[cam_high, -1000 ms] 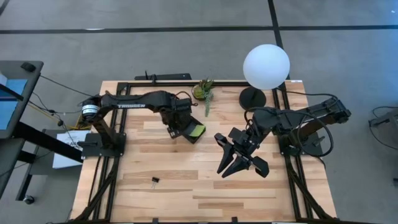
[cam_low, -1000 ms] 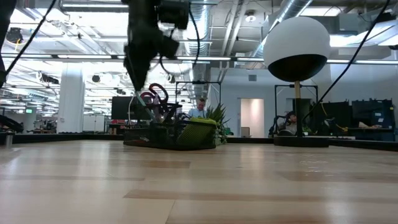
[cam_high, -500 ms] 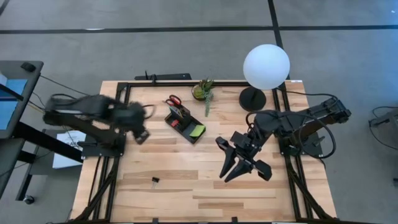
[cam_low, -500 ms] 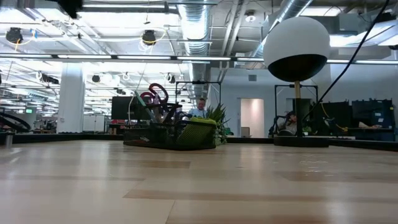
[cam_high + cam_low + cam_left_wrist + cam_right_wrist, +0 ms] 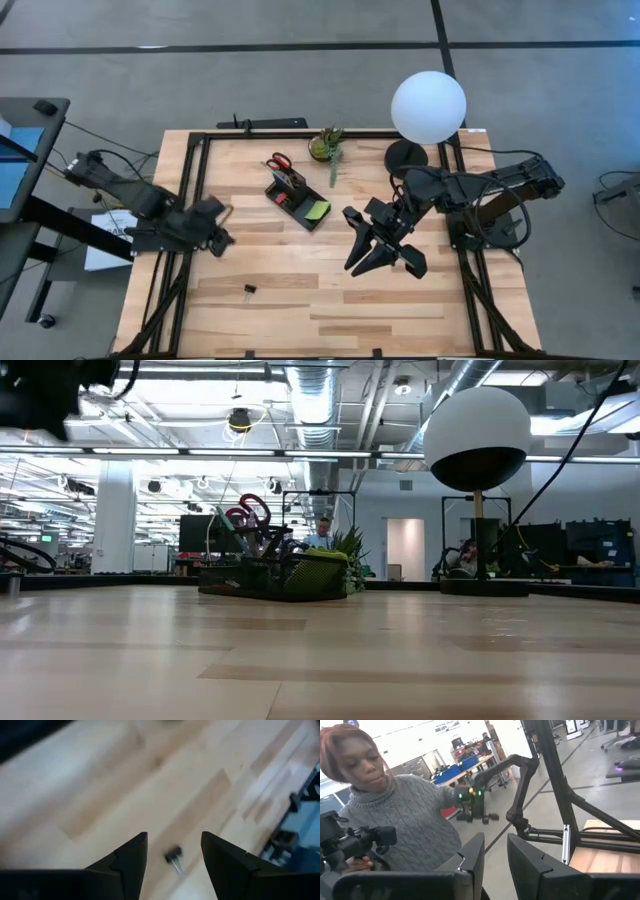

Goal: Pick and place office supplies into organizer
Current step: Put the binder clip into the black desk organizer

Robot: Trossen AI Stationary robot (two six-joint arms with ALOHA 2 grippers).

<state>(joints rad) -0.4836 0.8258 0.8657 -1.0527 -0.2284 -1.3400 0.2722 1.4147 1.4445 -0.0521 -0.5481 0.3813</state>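
Organizer [image 5: 298, 196] sits mid-table [image 5: 300, 300], red-handled scissors [image 5: 279, 161] upright in its tall section, lime-green sticky pad [image 5: 318, 210] in end compartment. We spot black binder clip [image 5: 248, 290] loose, well in front of organizer. Left pincer [image 5: 222, 222] left of organizer, partly open, empty. Right pincer [image 5: 362, 262] right of organizer, fingers slightly apart, holding nothing.

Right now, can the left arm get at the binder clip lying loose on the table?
Probably yes. The left gripper is open above bare table, and the clip lies alone just beyond it, framed between its fingers in the left wrist view, nothing between them.
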